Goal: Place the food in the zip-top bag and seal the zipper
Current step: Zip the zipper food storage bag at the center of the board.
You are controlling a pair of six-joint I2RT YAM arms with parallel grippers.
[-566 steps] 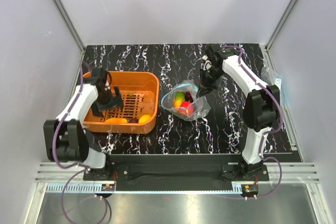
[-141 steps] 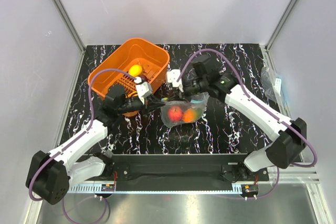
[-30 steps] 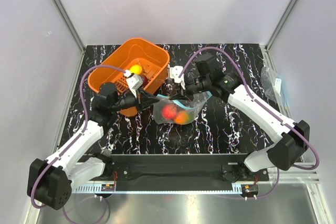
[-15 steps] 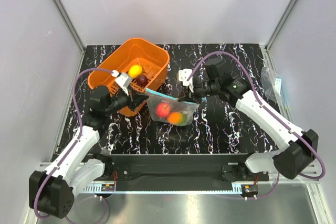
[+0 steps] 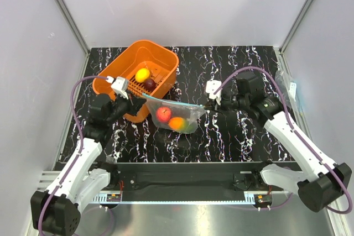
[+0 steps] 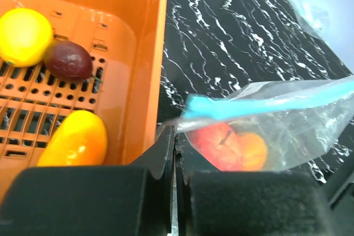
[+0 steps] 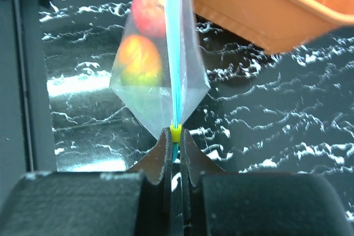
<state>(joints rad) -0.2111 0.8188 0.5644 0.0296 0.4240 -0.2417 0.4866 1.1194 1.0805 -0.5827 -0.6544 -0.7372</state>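
Left gripper (image 6: 173, 136) and right gripper (image 7: 175, 136) each pinch an end of the zip-top bag (image 5: 188, 116) beside the orange basket (image 5: 161, 59), with the apple (image 5: 163, 114) and mango (image 5: 177, 123) in the bag and the lemon (image 5: 142, 74), a dark oval fruit and another mango in the basket.

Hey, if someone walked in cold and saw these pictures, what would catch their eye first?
Most likely the clear zip-top bag hanging taut mid-table between the left gripper and right gripper, each pinched shut on one end of its teal zipper, with a red apple and mango inside. Next, the bright orange basket at the far left, holding a lemon, a dark oval fruit and another mango.
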